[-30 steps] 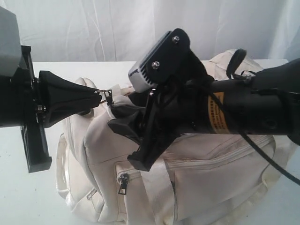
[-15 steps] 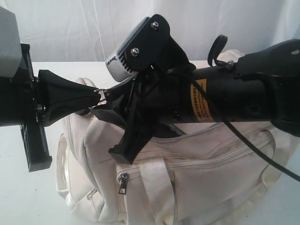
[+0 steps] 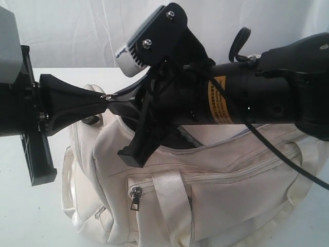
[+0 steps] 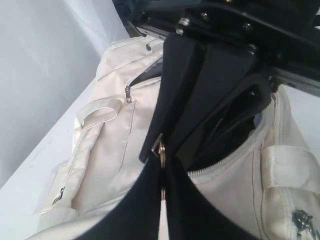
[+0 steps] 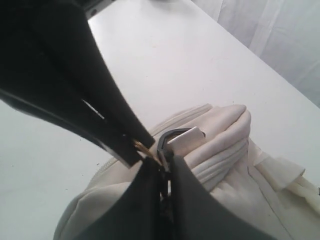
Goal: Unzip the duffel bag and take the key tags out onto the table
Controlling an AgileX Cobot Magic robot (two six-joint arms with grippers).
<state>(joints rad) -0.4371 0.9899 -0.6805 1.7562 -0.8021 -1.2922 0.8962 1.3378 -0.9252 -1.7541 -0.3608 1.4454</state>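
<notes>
The cream duffel bag (image 3: 231, 175) lies on the white table (image 3: 31, 216). Its top zipper is partly open, showing a dark gap (image 3: 185, 135) under my right arm. My left gripper (image 3: 107, 98) reaches in from the left and is shut on a small metal ring (image 4: 161, 149) at the bag's end. My right gripper (image 3: 117, 101) meets it tip to tip. It is shut on a dark metal piece (image 5: 165, 150) that looks like the zipper pull, beside a grey strap ring (image 5: 172, 135). The key tags are hidden.
A front pocket zipper pull (image 3: 134, 198) and a satin handle (image 3: 172, 206) face the camera. The right arm's body (image 3: 267, 98) spans the bag's top. White curtain (image 3: 77, 31) hangs behind the table. Bare tabletop (image 5: 150, 50) lies beyond the bag's end.
My right gripper has travelled left and upward along the bag's top until it meets the left gripper's tips. The dark opening behind it has come into view. The left gripper has held still.
</notes>
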